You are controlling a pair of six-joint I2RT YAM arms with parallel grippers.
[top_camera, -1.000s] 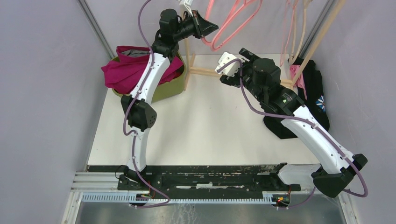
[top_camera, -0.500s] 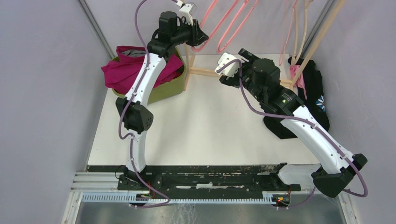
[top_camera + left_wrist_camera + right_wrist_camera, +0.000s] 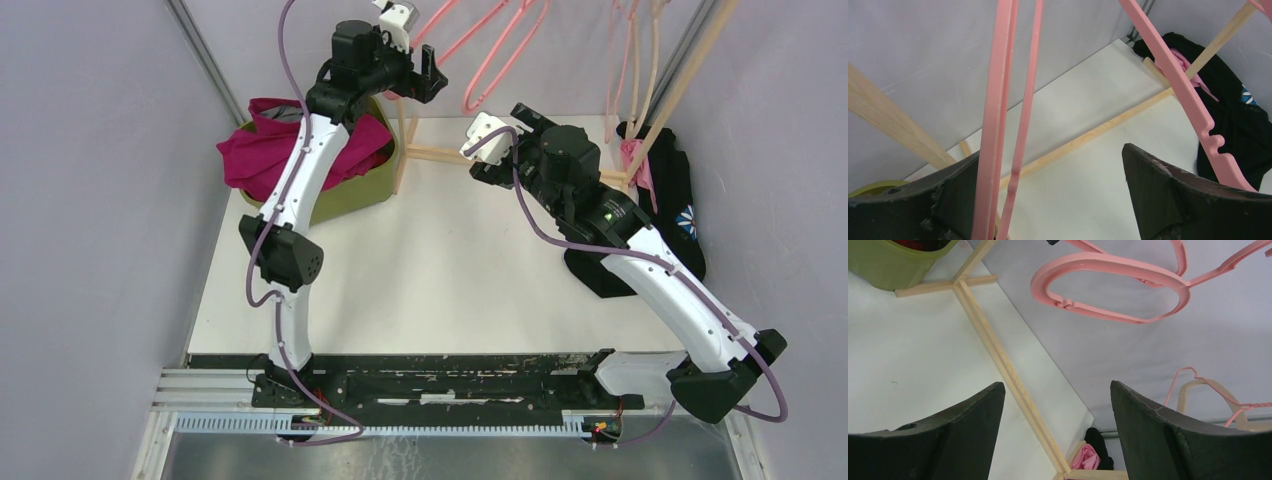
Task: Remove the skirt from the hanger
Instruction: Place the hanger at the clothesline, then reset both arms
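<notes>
Two bare pink hangers [image 3: 490, 60] hang at the back, above the table. My left gripper [image 3: 432, 78] is up beside them, open. In the left wrist view the pink hanger bars [image 3: 998, 100] run just inside its left finger, with the rest of the gap of the left gripper [image 3: 1050, 152] empty. A magenta garment [image 3: 265, 155], apparently the skirt, is heaped in the green bin [image 3: 350, 190]. My right gripper [image 3: 508, 140] hovers open over the middle back of the table, below a pink hanger [image 3: 1108, 270], and the right gripper [image 3: 1055, 384] holds nothing.
A wooden rack frame [image 3: 440, 152] lies along the table's back, with an upright post [image 3: 405, 130] beside the bin. More hangers [image 3: 630, 60] hang at the back right. Black clothing [image 3: 675, 190] with a pink cloth [image 3: 1087, 457] is piled at the right edge.
My left gripper has opened and let go of the pink hanger, drawing back left. The left hanger has swung left, and the other has barely moved. The right arm has not moved.
</notes>
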